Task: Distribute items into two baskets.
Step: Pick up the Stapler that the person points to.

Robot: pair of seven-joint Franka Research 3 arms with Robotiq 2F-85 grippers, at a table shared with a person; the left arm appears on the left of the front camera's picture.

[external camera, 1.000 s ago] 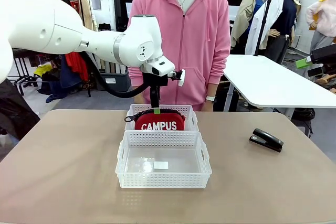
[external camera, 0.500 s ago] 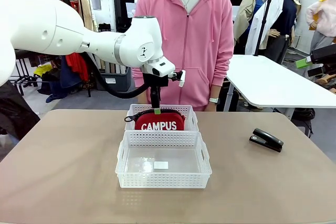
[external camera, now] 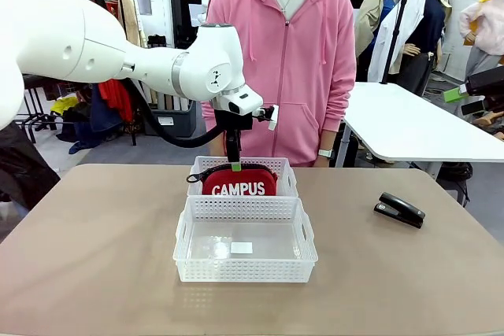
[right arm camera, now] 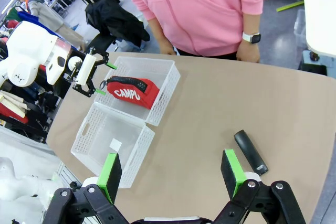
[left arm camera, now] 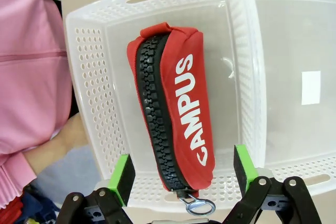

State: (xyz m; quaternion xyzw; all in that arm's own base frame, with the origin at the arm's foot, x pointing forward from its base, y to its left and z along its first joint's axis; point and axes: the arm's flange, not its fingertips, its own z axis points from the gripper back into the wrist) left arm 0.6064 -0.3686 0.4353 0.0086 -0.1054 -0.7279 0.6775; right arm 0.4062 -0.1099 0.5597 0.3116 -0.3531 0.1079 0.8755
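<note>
The red CAMPUS pouch (external camera: 239,185) (left arm camera: 178,114) lies on its side in the far white basket (external camera: 282,168) (left arm camera: 89,87), zip turned toward the person. My left gripper (external camera: 234,164) (left arm camera: 184,174) hangs just above the pouch's ring end. It is open, with a gap between each green pad and the fabric. The near basket (external camera: 244,249) (right arm camera: 113,142) holds just a small white label. The black stapler (external camera: 399,209) (right arm camera: 250,152) lies on the table at the right. My right gripper (right arm camera: 170,170) hovers high over that side, open with nothing in it.
A person in a pink hoodie (external camera: 287,53) stands at the far edge behind the baskets, arms down. The two baskets touch, one behind the other, mid-table. Bare tabletop (external camera: 94,241) lies to the left, right and front. A white table (external camera: 409,127) stands at the back right.
The person has shifted slightly to the right. My arms, the pouch and the stapler stay where they were.
</note>
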